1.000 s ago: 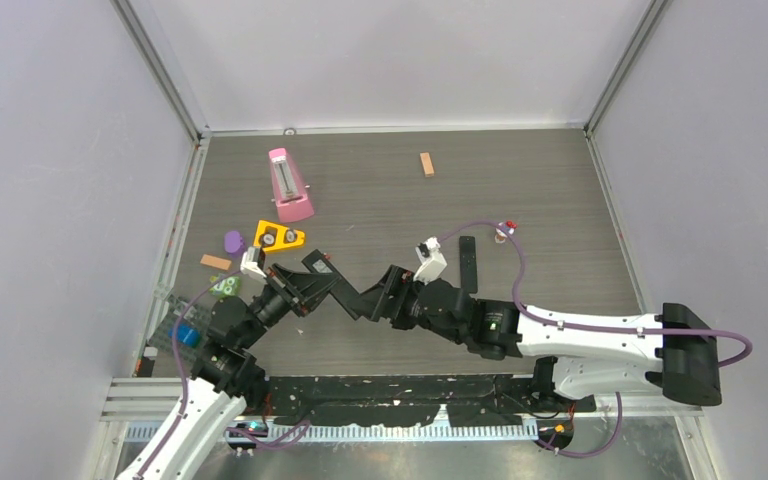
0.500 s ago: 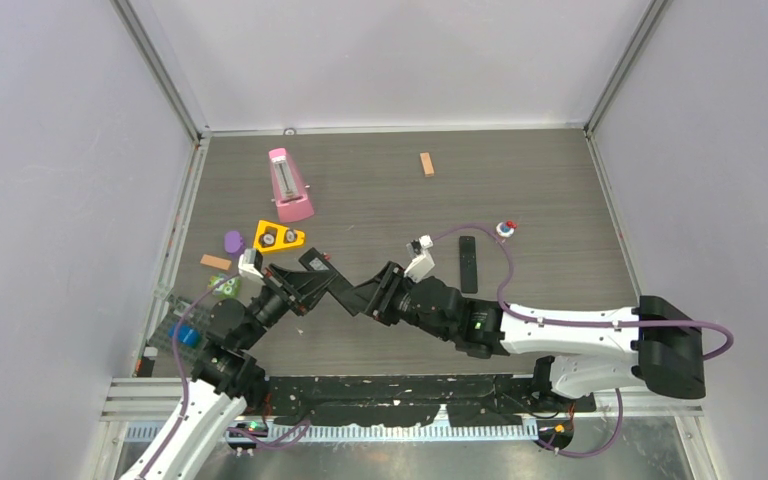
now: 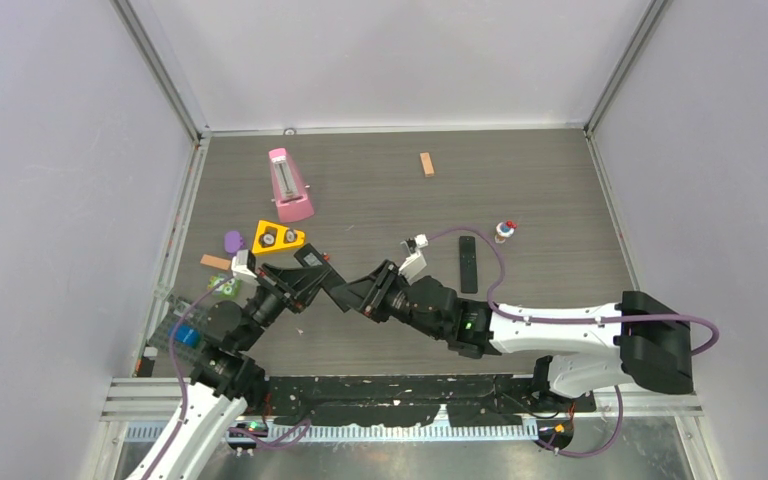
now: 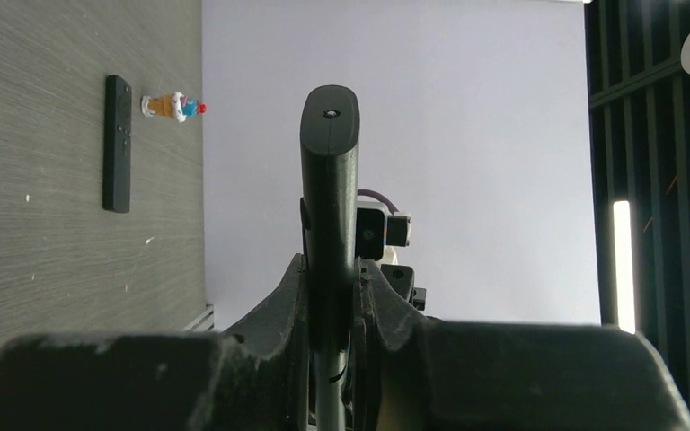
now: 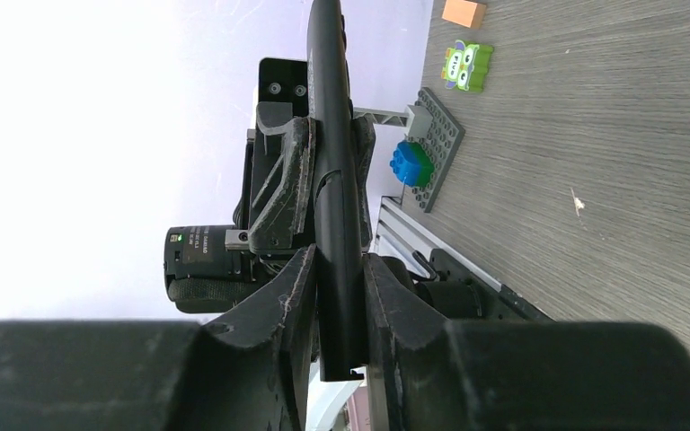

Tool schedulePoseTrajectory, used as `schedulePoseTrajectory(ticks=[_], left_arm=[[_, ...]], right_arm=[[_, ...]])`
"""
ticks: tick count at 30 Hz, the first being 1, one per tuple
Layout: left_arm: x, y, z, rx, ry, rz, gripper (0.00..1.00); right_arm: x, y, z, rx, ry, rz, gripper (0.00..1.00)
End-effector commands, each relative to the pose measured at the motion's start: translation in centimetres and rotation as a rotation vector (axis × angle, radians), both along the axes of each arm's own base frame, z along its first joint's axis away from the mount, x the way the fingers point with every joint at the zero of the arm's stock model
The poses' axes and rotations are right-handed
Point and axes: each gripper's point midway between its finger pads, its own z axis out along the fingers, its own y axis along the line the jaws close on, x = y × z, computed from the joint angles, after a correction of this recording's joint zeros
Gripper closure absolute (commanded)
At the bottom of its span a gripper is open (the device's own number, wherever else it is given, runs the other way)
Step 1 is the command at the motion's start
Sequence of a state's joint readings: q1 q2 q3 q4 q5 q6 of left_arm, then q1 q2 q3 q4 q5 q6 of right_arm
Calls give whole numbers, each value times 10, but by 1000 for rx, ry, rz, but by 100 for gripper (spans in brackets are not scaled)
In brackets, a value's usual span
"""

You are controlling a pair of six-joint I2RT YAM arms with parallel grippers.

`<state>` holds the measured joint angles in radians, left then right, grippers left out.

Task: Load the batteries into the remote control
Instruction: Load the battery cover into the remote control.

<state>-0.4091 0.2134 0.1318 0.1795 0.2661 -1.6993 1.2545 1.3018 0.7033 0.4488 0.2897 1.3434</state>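
Note:
The remote control, a slim black bar, hangs in the air between both arms, above the near left of the table. My left gripper is shut on one end; in the left wrist view the remote stands up from that gripper. My right gripper grips the other end. In the right wrist view its jaws press both sides of the remote. The batteries are out of view.
A second black bar lies on the table to the right, near a small red-capped figure. A pink wedge-shaped object, a yellow triangle, a purple piece, orange blocks and a green toy lie around the left and back.
My right arm moved left towards the left gripper, and its jaws closed from wide open onto the remote's free end. The left gripper kept its grip, shifting slightly.

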Motion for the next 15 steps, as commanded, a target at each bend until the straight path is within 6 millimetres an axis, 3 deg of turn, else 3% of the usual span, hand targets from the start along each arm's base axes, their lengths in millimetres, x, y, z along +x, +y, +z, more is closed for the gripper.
schedulePoseTrajectory(ticks=[1,15], left_arm=[[-33,-5,58,-79,-213,-110,100],[-47,-6,64,41,-360,-116,100]], right_arm=[[9,-2,-37,-88,29,-38,74],[27,4,-33,16,58,-30,66]])
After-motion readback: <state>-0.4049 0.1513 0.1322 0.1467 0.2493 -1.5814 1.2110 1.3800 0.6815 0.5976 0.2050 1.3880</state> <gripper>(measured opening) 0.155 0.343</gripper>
